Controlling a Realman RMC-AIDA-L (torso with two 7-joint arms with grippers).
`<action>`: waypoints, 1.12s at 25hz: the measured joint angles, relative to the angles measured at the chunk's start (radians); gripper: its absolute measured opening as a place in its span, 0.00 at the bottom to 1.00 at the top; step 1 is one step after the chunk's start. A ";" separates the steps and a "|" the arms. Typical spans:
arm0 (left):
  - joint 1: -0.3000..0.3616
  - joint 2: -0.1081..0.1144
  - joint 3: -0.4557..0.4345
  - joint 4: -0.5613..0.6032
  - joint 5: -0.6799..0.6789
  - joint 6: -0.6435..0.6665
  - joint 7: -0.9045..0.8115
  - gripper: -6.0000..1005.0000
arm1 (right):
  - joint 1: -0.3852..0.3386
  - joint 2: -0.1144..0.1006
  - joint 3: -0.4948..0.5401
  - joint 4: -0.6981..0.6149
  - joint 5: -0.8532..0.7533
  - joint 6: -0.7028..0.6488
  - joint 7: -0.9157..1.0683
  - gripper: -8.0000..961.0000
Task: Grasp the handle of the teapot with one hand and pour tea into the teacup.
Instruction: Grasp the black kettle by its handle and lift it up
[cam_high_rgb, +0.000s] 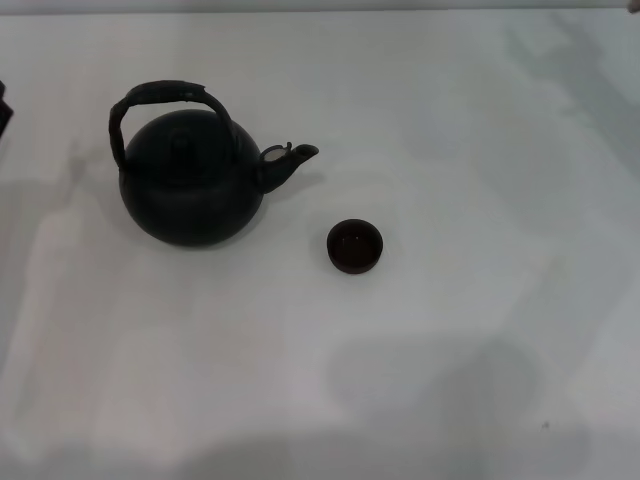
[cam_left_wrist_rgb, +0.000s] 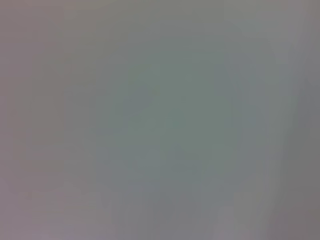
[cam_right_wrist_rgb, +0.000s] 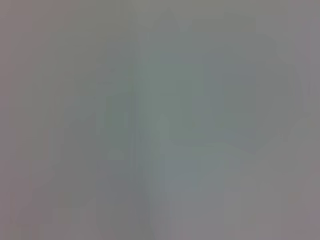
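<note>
handle (cam_high_rgb: 160, 95) arch unobstructed above, teacup (cam_high_rgb: 355, 247) near spout (cam_high_rgb: 290, 160)

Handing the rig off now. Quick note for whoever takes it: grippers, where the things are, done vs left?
Grippers: just a tip of the left one shows at the left edge of the head view, and the wrist views show only blank surface.
Things: the teapot stands upright on the white table, on the robot's left, lid on, its spout toward the teacup. The handle arches upright over the pot, free. The teacup stands apart from the pot, on the spout side and nearer the robot.
Done: nothing yet.
Left: grasp the handle, lift, pour into the teacup.
</note>
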 joint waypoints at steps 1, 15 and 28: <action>0.009 0.000 0.000 -0.002 0.014 0.012 0.000 0.88 | 0.001 0.000 0.001 0.015 0.038 -0.002 -0.046 0.88; 0.131 -0.004 0.002 -0.018 0.196 0.163 -0.036 0.88 | 0.017 -0.007 0.149 0.056 0.109 -0.117 -0.094 0.88; -0.007 -0.007 -0.001 -0.030 0.367 0.040 -0.034 0.86 | 0.034 -0.008 0.149 0.067 0.113 -0.127 -0.096 0.88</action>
